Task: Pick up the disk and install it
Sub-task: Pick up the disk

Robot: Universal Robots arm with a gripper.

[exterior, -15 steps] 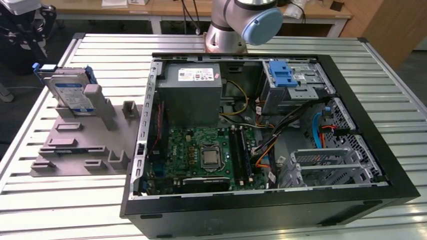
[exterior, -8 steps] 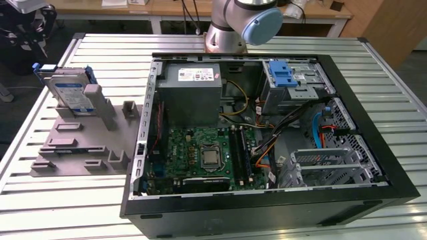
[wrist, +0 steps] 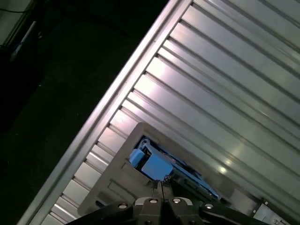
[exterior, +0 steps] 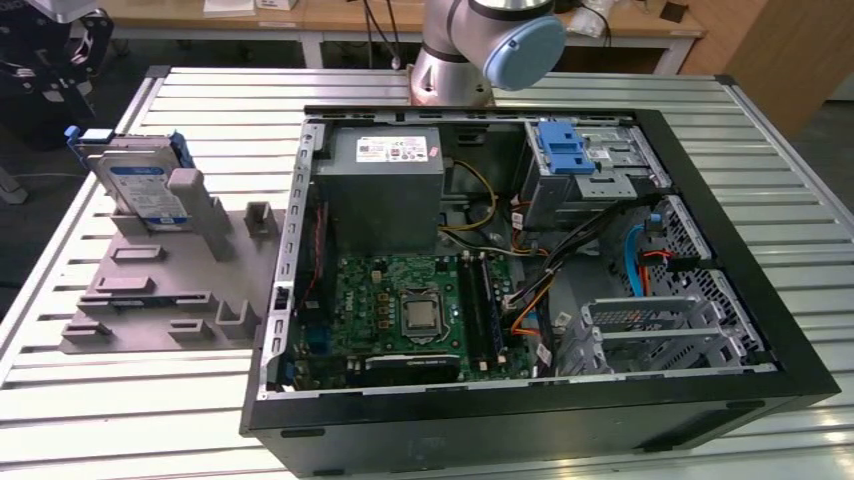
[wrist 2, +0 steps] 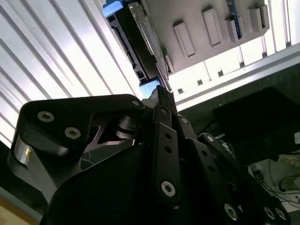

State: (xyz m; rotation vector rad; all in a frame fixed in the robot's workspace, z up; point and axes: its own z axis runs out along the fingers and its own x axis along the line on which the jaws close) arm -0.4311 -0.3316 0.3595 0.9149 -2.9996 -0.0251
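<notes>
Disk [exterior: 140, 185] stands on edge in a slot of the grey holder [exterior: 160, 290] on the table [exterior: 120, 400], at about ten o'clock from the open computer case [exterior: 787, 330] in the exterior view. I judge it is racked upright so its blue-railed top edge is free for a grasp from above. In the first wrist view my gripper [wrist: 159, 186] hangs over it without touching, jaws together and empty. Nothing is picked up yet.
</notes>
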